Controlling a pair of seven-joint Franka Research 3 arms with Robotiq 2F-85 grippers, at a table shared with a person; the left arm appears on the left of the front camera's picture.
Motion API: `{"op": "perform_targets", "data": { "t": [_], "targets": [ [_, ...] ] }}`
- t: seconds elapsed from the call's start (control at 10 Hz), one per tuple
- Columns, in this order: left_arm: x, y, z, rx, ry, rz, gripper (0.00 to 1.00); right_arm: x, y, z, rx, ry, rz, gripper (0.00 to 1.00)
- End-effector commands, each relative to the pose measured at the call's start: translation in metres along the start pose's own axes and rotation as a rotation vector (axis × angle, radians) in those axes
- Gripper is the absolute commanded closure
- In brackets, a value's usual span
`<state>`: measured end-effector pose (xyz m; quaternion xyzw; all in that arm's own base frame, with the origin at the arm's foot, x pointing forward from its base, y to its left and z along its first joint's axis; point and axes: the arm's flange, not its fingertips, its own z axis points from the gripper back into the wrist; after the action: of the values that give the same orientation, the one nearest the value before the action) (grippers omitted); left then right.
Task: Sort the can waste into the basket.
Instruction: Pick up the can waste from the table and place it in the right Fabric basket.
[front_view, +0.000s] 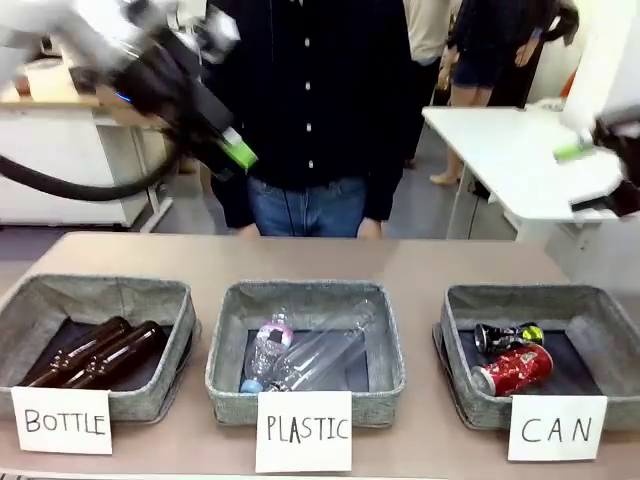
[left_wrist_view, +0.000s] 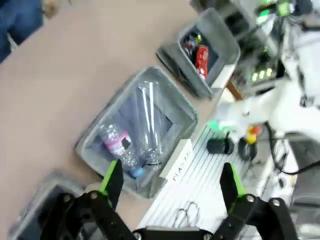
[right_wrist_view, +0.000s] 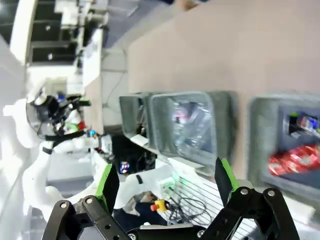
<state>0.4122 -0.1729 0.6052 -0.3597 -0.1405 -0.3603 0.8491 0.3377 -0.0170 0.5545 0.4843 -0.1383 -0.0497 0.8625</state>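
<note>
Table (front_view: 400, 262): bare tan top across the middle of the front view; you have nothing left lying loose on it.
Basket (front_view: 470, 345): lower right of the front view, behind the card reading CAN; in the right wrist view its wall (right_wrist_view: 260, 145) runs down the right edge.
Other bins: the bottle bin (front_view: 30, 310) sits lower left, the plastic bin (front_view: 232, 345) lower centre.
Cans: both lie on their sides inside the basket, touching, the red can (front_view: 512, 369) nearer you and the dark can (front_view: 505, 337) behind it; their long axes run roughly left to right with a slight tilt.
Right gripper (right_wrist_view: 165, 176): jaws spread wide, nothing between them; raised at the upper right of the front view (front_view: 592, 178), above the basket and nearer to it.
Left gripper (left_wrist_view: 170, 176): jaws spread, empty; high at upper left of the front view, well apart from the basket.
Judgement: the sorting looks done, so you likely need no further reach.
</note>
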Motion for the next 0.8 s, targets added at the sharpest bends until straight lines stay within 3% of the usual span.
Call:
{"op": "perform_targets", "data": {
  "t": [0.0,0.1,0.3,0.4,0.5,0.6,0.7],
  "targets": [
    [-0.047,0.038,0.053,-0.163,-0.236,0.165,0.0,0.016,0.008,-0.036,0.088,0.025,0.036,0.0],
    [-0.076,0.069,0.085,-0.209,-0.398,0.259,0.0,0.013,0.017,-0.056,0.124,0.049,-0.019,0.0],
    [-0.122,0.109,0.116,-0.332,-0.648,0.305,0.0,0.011,0.026,-0.068,0.259,0.118,-0.153,0.0],
    [-0.145,0.129,0.121,-0.403,-0.707,0.314,0.0,0.012,0.025,-0.073,0.294,0.106,-0.214,0.0],
    [-0.157,0.144,0.116,-0.463,-0.664,0.309,0.0,0.017,0.021,-0.073,0.29,0.04,-0.213,0.0],
    [-0.164,0.157,0.101,-0.453,-0.532,0.312,0.0,0.01,0.022,-0.075,0.237,0.12,-0.126,0.0],
    [-0.158,0.138,0.137,-0.385,-0.689,0.368,0.0,0.01,0.022,-0.075,0.237,0.12,-0.126,0.0]
  ]
}}
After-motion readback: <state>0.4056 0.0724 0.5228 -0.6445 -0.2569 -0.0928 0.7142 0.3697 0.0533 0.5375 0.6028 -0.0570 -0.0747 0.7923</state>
